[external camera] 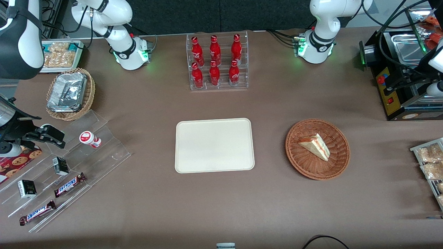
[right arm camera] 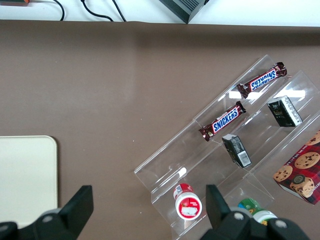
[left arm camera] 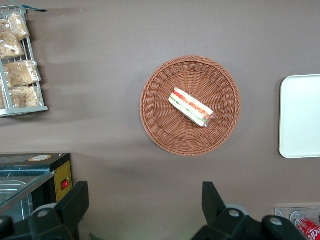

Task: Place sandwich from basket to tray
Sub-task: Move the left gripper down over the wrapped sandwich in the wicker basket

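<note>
The small triangular clear-wrapped white-bread sandwich (external camera: 315, 146) with red and green filling lies flat in the round reddish-brown woven wicker basket (external camera: 337, 165), a bit off centre. In the front view the basket sits at about 3 o'clock from the flat cream-beige rectangular plastic tray (external camera: 193, 162), apart from it with bare table between. The tray holds nothing.

In the wrist view the working arm's black two-finger gripper (left arm camera: 145, 202) hangs high above the table, jaws spread wide, holding nothing. The sandwich (left arm camera: 192, 107) lies at roughly 12 to 1 o'clock from the jaw gap, well apart. Its long axis runs from 10 o'clock to 4 o'clock, skewed to the line between the fingers, so the grasp likely needs wrist rotation as well as travel and descent.
</note>
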Controlling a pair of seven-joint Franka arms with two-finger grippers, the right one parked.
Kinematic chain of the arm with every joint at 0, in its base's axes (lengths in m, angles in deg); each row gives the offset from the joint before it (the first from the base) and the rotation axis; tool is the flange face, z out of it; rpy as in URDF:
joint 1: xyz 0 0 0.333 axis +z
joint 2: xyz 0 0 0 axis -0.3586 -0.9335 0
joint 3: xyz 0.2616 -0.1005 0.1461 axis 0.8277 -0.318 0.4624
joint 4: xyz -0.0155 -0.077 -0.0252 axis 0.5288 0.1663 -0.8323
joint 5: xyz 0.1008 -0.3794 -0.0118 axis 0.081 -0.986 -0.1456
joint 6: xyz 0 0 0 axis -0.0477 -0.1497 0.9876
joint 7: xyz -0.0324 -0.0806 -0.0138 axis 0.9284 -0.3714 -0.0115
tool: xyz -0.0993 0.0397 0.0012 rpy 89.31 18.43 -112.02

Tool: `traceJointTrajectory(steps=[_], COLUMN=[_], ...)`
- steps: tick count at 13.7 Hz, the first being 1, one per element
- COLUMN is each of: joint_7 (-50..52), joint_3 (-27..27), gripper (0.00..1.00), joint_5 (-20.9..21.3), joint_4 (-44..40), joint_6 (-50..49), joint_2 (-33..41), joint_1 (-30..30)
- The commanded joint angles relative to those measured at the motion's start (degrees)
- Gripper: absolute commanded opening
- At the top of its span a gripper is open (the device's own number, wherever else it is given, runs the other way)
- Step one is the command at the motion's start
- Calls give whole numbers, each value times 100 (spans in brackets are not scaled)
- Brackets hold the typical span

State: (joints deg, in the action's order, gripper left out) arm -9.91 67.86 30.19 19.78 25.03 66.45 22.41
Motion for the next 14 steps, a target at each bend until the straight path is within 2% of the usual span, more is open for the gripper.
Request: traceJointTrajectory(steps=[1,4,6,9,12,14], joint_7=[-64,136,1466,3516,5018,5576], joint_3=[-22,-84,-102,-172,-172,-172], gripper=[100,100,100,100,100,100], joint_5=[-10,-19,-28,-19,-10,16], joint_4=[-73,-82,-56,-12,119,705], joint_6=[39,13,65,345,810,1616], joint_2=[-38,-239,-538,-1127,-1794,-1928], joint_1=[-25,-34,-60,-437,-763,-842])
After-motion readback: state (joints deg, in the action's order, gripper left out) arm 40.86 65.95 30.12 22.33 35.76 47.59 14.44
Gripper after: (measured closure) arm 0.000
